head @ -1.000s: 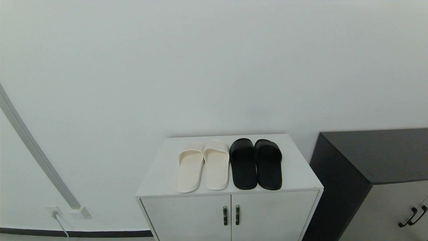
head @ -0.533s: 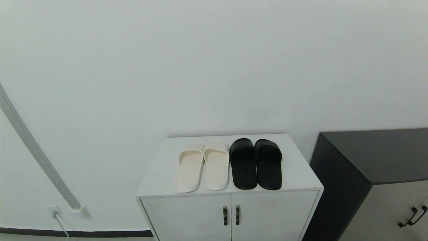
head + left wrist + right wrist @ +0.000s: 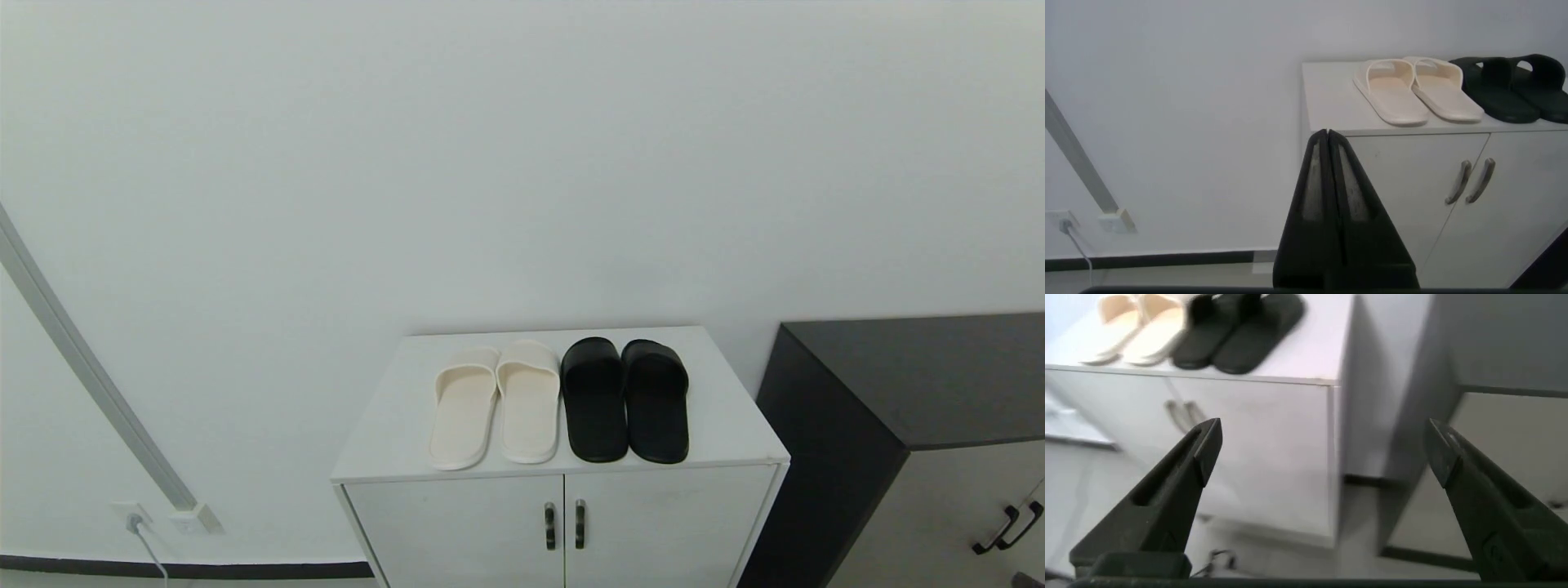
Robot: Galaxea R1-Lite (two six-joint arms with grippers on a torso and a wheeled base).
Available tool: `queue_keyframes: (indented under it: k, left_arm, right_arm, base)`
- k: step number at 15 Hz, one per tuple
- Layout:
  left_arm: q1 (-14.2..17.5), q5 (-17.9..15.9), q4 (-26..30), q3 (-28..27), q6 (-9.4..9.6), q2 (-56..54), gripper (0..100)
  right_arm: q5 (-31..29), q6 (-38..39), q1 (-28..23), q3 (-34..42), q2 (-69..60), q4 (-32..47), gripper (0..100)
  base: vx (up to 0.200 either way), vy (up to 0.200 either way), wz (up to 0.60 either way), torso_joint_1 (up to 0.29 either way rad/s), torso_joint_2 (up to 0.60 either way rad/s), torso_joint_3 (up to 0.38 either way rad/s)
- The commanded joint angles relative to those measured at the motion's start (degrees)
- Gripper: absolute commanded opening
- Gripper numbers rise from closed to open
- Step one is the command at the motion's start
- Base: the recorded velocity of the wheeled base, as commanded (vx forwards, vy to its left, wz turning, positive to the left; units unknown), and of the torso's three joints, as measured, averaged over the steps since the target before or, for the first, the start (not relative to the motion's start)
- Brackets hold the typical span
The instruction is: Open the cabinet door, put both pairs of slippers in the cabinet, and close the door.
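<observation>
A cream pair of slippers (image 3: pixel 494 404) and a black pair (image 3: pixel 624 400) lie side by side on top of the white cabinet (image 3: pixel 384 441). Its two doors are closed, with dark handles (image 3: pixel 549 525) at the middle seam. In the left wrist view my left gripper (image 3: pixel 1328 137) is shut with nothing in it, off the cabinet's left front corner, below the cream slippers (image 3: pixel 1417 86) and black slippers (image 3: pixel 1515 82). My right gripper (image 3: pixel 1324 433) stands open in front of the cabinet's right door (image 3: pixel 1282 441), some way off, with the black slippers (image 3: pixel 1241 327) above.
A taller dark cabinet (image 3: pixel 898 384) with grey doors and black handles (image 3: pixel 1008 527) stands close on the right. The white wall is right behind. A socket with a cable (image 3: pixel 131 516) and grey trunking (image 3: pixel 82 359) are on the wall at the left.
A small dark tip has come into the head view's bottom right corner. The slippers and the cabinet have not moved.
</observation>
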Motion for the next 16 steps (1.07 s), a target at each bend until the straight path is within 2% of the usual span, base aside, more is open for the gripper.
queue_keyframes:
  k: [1, 4, 7, 9, 10, 12, 16]
  left_arm:
    - [0.0, -0.2, 0.0, 0.0, 0.2, 0.0, 0]
    - [0.0, -0.2, 0.0, 0.0, 0.29, 0.0, 0]
    - [0.0, -0.2, 0.0, 0.0, 0.38, 0.0, 0]
    - [0.0, -0.2, 0.0, 0.0, 0.29, 0.0, 0]
    - [0.0, -0.2, 0.0, 0.0, 0.29, 0.0, 0]
    - [0.0, -0.2, 0.0, 0.0, 0.38, 0.0, 0]
    - [0.0, -0.3, 0.0, 0.0, 0.38, 0.0, 0]
  right_arm:
    - [0.0, 2.2, 4.1, -5.1, 10.8, -0.6, 100]
    - [-2.6, 2.6, 9.5, -11.3, 19.1, -0.9, 100]
    - [-9.1, 8.3, 20.2, -17.2, 27.4, -3.3, 100]
    - [-17.4, 11.8, 29.6, -21.6, 34.5, -6.1, 100]
    - [-19.3, 12.3, 32.1, -23.1, 36.5, -6.5, 100]
    - [-27.5, 15.8, 39.3, -29.0, 44.2, -7.6, 100]
    - [-36.5, 18.9, 41.7, -36.3, 58.5, -10.6, 100]
  base:
    - [0.0, 0.0, 0.0, 0.0, 0.0, 0.0]
    - [0.0, 0.0, 0.0, 0.0, 0.0, 0.0]
    - [0.0, 0.0, 0.0, 0.0, 0.0, 0.0]
    - [0.0, 0.0, 0.0, 0.0, 0.0, 0.0]
    - [0.0, 0.0, 0.0, 0.0, 0.0, 0.0]
    - [0.0, 0.0, 0.0, 0.0, 0.0, 0.0]
    - [0.0, 0.0, 0.0, 0.0, 0.0, 0.0]
